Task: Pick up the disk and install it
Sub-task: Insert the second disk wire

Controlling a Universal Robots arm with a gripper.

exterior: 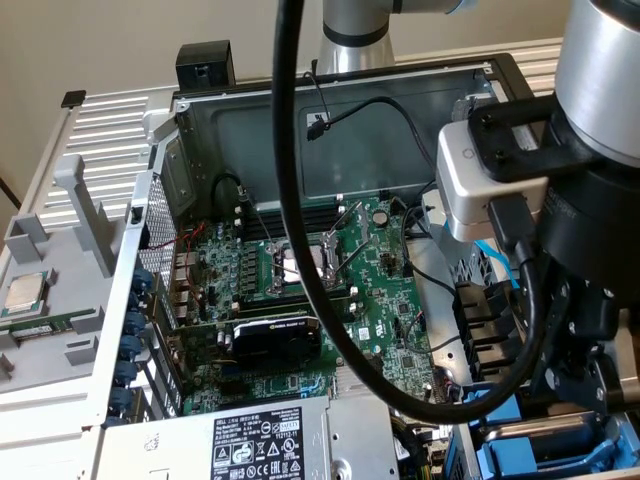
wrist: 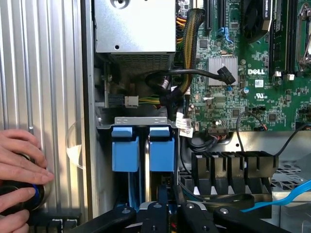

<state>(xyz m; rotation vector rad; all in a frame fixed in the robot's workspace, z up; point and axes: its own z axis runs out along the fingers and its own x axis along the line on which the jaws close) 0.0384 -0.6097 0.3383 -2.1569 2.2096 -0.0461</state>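
Open computer case holding motherboard, gripper clenched (on what, unclear) over blue drive bay

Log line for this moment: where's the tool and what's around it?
tool: at blue plastic drive-bay carriers | bay: inside open grey metal computer case | green motherboard: beside bay | person's hand: outside case

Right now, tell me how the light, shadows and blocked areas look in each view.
Exterior view: even light; the case back wall sits in shade, the arm and a thick black cable block the exterior view's right. Wrist view: the motherboard is bright, the bay below the blue caddies is dark, and a hand shows beside the case.
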